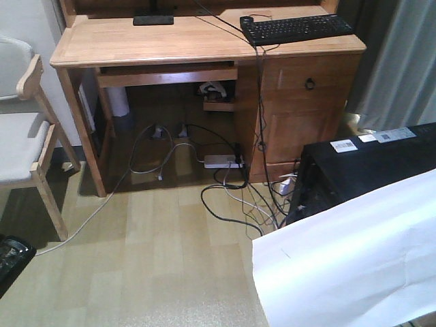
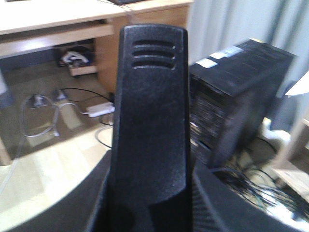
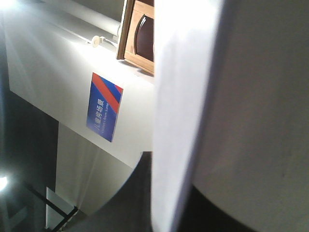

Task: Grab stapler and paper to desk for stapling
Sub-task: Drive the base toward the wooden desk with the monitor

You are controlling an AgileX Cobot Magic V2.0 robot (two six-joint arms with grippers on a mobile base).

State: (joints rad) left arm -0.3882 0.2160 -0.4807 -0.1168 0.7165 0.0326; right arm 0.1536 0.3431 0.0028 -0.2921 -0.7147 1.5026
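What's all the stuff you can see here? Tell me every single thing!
desk: one, light wood, at the back
keyboard: one, black, on the desk's right end
monitor stand: one, black, on the desk near the back
chair: one, wood with a pale seat, far left
power strip: one, white, on the floor under the desk
cables: several, black and white, on the floor
computer tower: one, black, right of the desk
labels: a few, white, on the tower's top
curtain: one, grey, far right
paper: one, white, raised at the lower right
sign: one, blue and red, right wrist view
stapler: one, black, held in the left gripper
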